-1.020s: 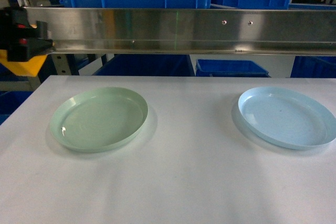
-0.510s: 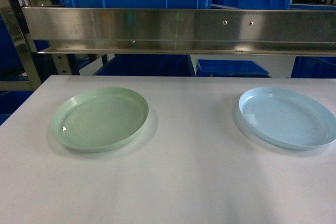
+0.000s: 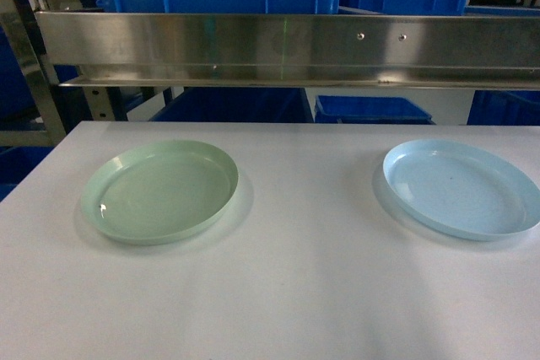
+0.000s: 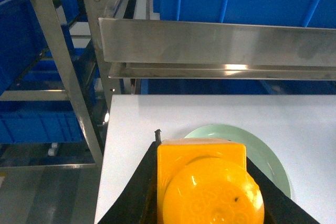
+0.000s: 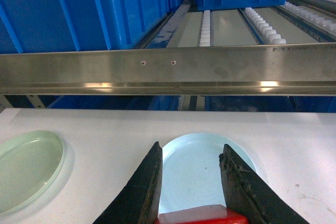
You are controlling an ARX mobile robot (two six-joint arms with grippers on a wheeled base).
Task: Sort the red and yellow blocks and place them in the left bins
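Yellow block [image 4: 210, 187] sits clamped in the left gripper [image 4: 207, 192]; red block [image 5: 202, 216] sits pinched in the right gripper [image 5: 191, 182], above plates.

We see a white table [image 3: 295, 292] bearing a pale green plate [image 3: 160, 191] and, well apart, a pale blue plate [image 3: 460, 187].

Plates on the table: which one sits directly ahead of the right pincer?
The pale blue plate, framed between the right pincer fingers holding the red block. The pale green plate lies off to its left.
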